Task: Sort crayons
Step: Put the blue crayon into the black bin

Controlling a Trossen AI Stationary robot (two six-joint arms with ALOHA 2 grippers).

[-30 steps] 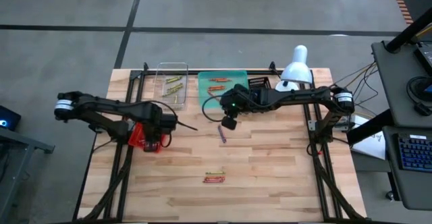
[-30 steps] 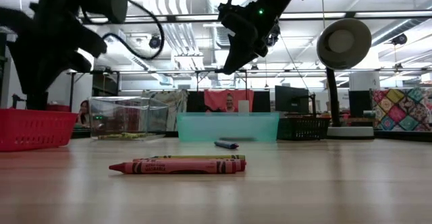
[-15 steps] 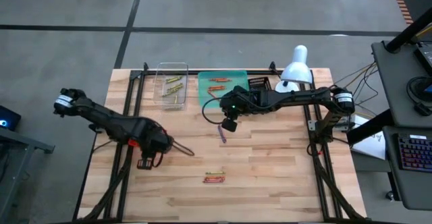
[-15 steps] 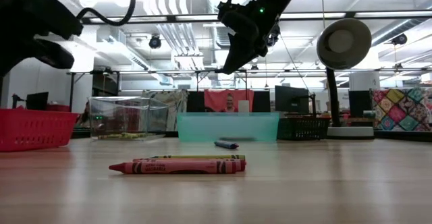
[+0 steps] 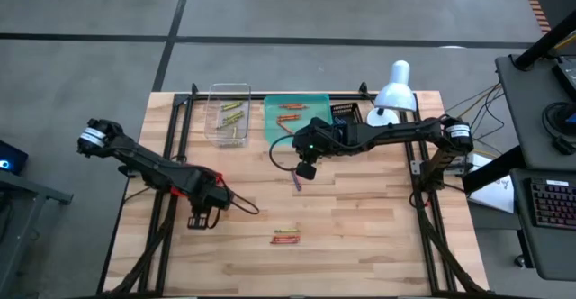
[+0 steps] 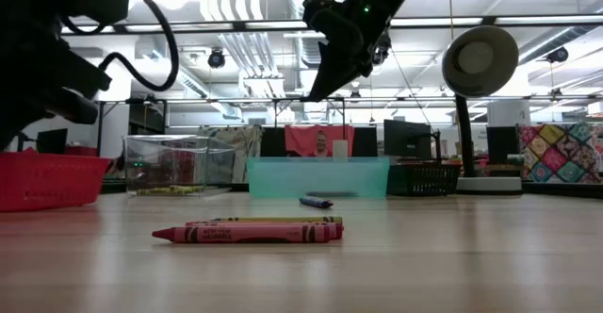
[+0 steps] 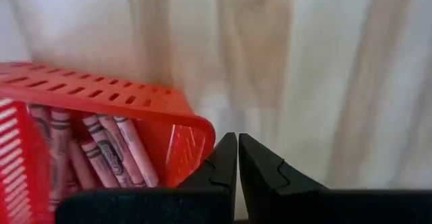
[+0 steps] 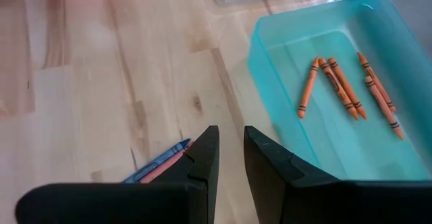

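Two red crayons and a yellow-green crayon lie side by side near the table's front, also in the low view. A blue and a pink crayon lie mid-table. My right gripper hangs open above them, nothing between its fingers. My left gripper is shut and empty, pointing down just beside a corner of the red mesh basket. The basket holds several red crayons. Several orange crayons lie in the teal tray.
A clear tray with yellow-green crayons stands at the back, left of the teal tray. A small black mesh basket and a white desk lamp stand at the back right. Bare wood lies between the two crayon groups.
My left gripper has swung from over the red basket toward the table's near edge and come down a little. It now points down beside the basket, which the arm largely covers in the high view.
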